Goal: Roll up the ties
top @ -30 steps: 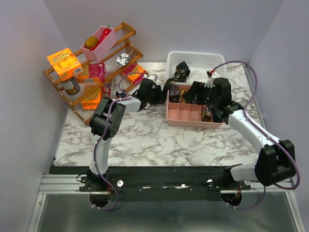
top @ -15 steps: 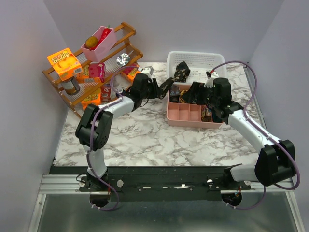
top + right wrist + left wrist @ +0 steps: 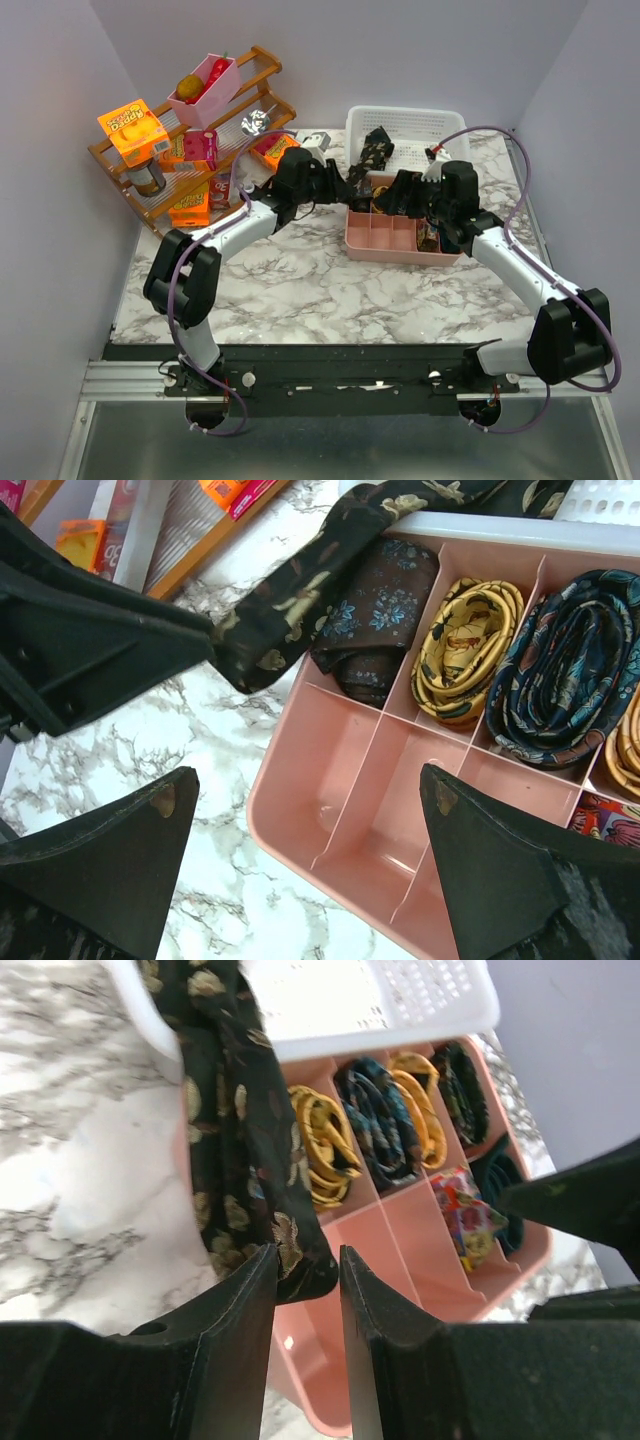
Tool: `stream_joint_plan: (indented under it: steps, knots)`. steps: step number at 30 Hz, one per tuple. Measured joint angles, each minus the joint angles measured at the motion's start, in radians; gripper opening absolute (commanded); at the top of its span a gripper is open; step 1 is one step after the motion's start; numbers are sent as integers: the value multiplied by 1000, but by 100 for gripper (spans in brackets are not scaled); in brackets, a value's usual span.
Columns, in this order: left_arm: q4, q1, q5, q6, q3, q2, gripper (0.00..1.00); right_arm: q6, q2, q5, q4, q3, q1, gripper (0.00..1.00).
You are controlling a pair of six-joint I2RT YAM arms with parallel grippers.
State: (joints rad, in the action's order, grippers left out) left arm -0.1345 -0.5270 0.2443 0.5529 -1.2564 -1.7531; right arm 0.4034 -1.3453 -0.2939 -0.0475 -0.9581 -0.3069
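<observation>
A long black tie with gold pattern (image 3: 368, 155) hangs out of the white basket (image 3: 420, 125) over the far left corner of the pink divided tray (image 3: 385, 240). My left gripper (image 3: 342, 183) is opening around the tie's lower end (image 3: 300, 1265), just above the tray's edge. The tie also shows in the right wrist view (image 3: 310, 565), stretched toward the left gripper. My right gripper (image 3: 310, 780) is open and empty above the tray's far compartments. Rolled ties fill the far compartments: a dark blue-flowered one (image 3: 375, 620), a yellow one (image 3: 465, 645) and a blue one (image 3: 560, 670).
A wooden rack (image 3: 190, 130) with snack boxes, an orange box (image 3: 132, 130) and a pink bin (image 3: 205, 90) stands at the back left. The grey walls close in at both sides and the back.
My left arm's elbow has swung to the left and its gripper has shifted slightly right and back toward the basket, still on the tie. The right arm has not moved.
</observation>
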Motion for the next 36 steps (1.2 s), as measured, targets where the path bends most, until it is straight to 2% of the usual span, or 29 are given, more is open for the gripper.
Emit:
stream_joint_plan:
  steps: [8,10,11,14,17,23,30,36]
  knots:
    - [-16,-39,36,69,59,1,45,6,-23,-18,0,-2,0,100]
    - [-6,-39,32,80,90,1,50,8,-31,-22,0,-3,0,100]
    - [2,-39,29,84,98,1,59,8,-35,-24,0,-4,0,100]
    - [22,-37,-1,91,104,2,73,8,-48,-32,0,-6,0,100]
    - [47,-37,-33,110,104,18,77,8,-56,-37,0,-6,0,100]
    - [61,-24,-46,200,104,48,76,8,-78,-43,1,-19,0,100]
    - [-139,2,16,444,266,40,68,8,-86,-51,1,-21,0,100]
    - [-248,2,39,551,292,-15,66,8,-90,-54,1,-21,0,100]
